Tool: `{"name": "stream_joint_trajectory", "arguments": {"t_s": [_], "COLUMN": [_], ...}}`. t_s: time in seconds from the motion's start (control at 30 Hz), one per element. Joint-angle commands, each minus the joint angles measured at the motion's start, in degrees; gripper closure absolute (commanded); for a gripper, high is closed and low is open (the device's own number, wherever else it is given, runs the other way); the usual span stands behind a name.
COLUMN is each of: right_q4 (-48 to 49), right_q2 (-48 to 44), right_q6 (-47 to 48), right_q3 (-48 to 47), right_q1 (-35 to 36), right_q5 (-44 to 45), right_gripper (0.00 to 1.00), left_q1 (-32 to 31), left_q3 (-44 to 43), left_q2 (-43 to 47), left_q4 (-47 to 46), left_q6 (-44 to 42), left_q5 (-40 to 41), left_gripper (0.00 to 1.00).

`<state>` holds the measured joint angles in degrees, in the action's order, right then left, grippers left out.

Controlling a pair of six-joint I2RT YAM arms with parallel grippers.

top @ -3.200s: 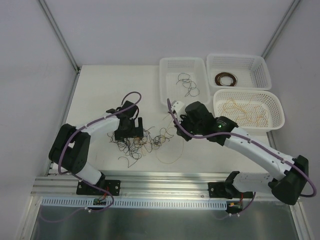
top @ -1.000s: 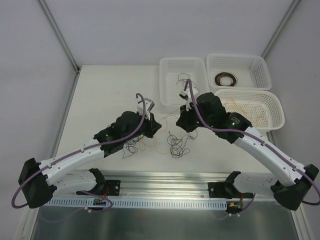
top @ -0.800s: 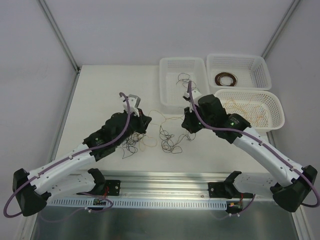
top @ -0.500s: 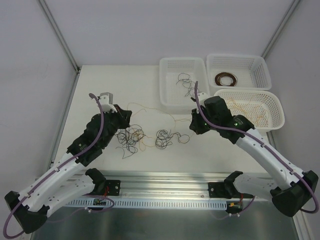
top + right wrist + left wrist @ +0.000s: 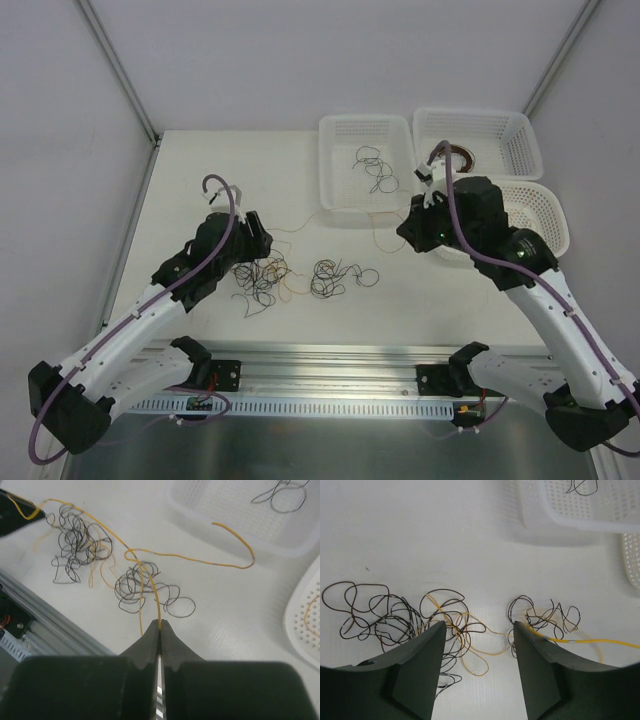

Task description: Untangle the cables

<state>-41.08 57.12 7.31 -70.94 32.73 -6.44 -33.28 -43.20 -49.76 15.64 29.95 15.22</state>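
Note:
The cables lie on the white table as two clumps of thin black and brown curly wire, a left clump (image 5: pixel 258 278) (image 5: pixel 395 620) and a right clump (image 5: pixel 335 278) (image 5: pixel 545 617) (image 5: pixel 142 587). My right gripper (image 5: pixel 415 232) (image 5: pixel 160 625) is shut on a long yellow wire (image 5: pixel 150 555) and holds it above the table, right of the clumps. The wire runs back over them towards the left arm. My left gripper (image 5: pixel 252 228) (image 5: pixel 479 645) is open and empty, hovering above the left clump. More yellow wire (image 5: pixel 470 652) loops through the left clump.
Three white baskets stand at the back right. One (image 5: pixel 335 165) holds black wires (image 5: pixel 375 170), one (image 5: pixel 520 140) holds a brown coil (image 5: pixel 450 157), and one (image 5: pixel 545 215) holds yellow wires and is partly hidden by the right arm. A metal rail (image 5: pixel 330 358) runs along the near edge.
The tangle has been pulled into two clumps. My right gripper has moved right and back towards the baskets with the yellow wire. My left arm swung left, then settled over the left clump.

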Motion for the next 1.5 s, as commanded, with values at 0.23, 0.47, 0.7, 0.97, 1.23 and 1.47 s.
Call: {"name": "stream_joint_trajectory", "arguments": {"t_s": [0.23, 0.47, 0.7, 0.97, 1.23, 1.47], "right_q4": [-5.41, -4.89, 0.47, 8.03, 15.94, 20.17], "right_q2": [2.55, 3.87, 4.31, 8.79, 17.57, 26.79], "right_q6": [3.24, 5.26, 4.56, -1.41, -9.68, -18.38], "right_q3": [-20.11, -24.43, -21.27, -16.34, -6.95, -0.87], "right_q1": [-7.67, -12.42, -21.02, -32.55, -44.85, -50.83], "right_q5": [6.59, 22.85, 30.17, 25.25, 17.26, 3.46], "right_gripper": [0.99, 0.99, 1.0, 0.99, 0.99, 0.87], "left_q1": [0.49, 1.63, 4.18, 11.73, 12.8, 13.94], "left_q3": [-5.93, -11.02, -17.71, -12.79, -11.91, -11.82], "left_q2": [-0.87, -2.62, -7.11, -10.27, -10.1, -10.89], "left_q4": [1.41, 6.59, 14.5, 13.98, 14.07, 14.16], "left_q6": [-6.31, -11.76, -18.51, -18.79, -18.79, -18.44], "left_q5": [-5.2, -3.98, -4.33, -7.93, -4.68, -7.56], "left_gripper": [0.01, 0.01, 0.01, 0.01, 0.01, 0.01]}}
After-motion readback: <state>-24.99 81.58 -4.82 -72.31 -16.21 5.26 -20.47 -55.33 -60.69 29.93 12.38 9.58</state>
